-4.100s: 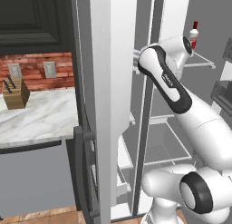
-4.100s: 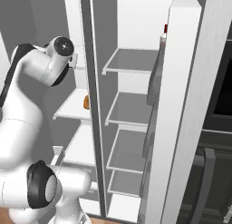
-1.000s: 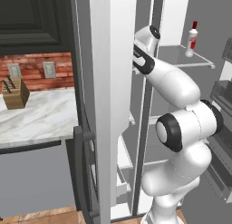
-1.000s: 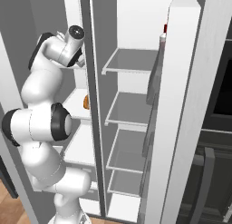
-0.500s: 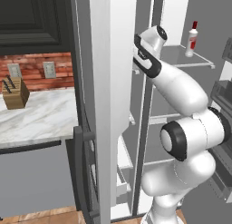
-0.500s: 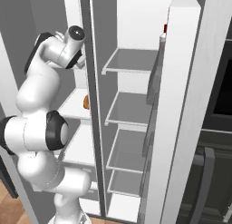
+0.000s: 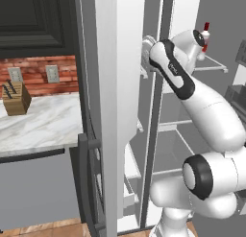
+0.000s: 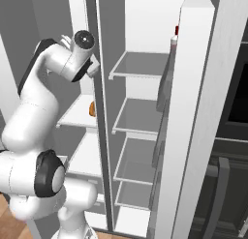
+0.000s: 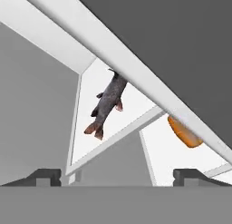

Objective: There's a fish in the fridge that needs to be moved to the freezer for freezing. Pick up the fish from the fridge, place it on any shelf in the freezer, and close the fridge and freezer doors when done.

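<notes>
In the hand view the gripper (image 9: 117, 175) is spread wide, its two dark fingertips (image 9: 43, 176) standing far apart at the bottom of the frame with nothing between them. The fish (image 9: 107, 104) lies on a white shelf (image 9: 86, 141) in the middle of that view, tail toward the lower left, its head partly hidden behind a slanting white bar (image 9: 136, 73) that crosses from upper left to lower right. An orange thing (image 9: 184, 132) sits on the shelf below and right of the fish, also partly cut off by the bar.

In the left base view the arm reaches into the freezer (image 7: 144, 149) past the open freezer door (image 7: 113, 111), which stands at the centre of the frame. A white bottle with a red cap (image 7: 205, 35) stands on a shelf in the upper right. A knife block (image 7: 16, 98) rests on the marble counter (image 7: 43, 125) at the left.

In the right base view the fridge (image 8: 140, 131) stands open at centre with bare shelves, its door (image 8: 186, 117) at right.
</notes>
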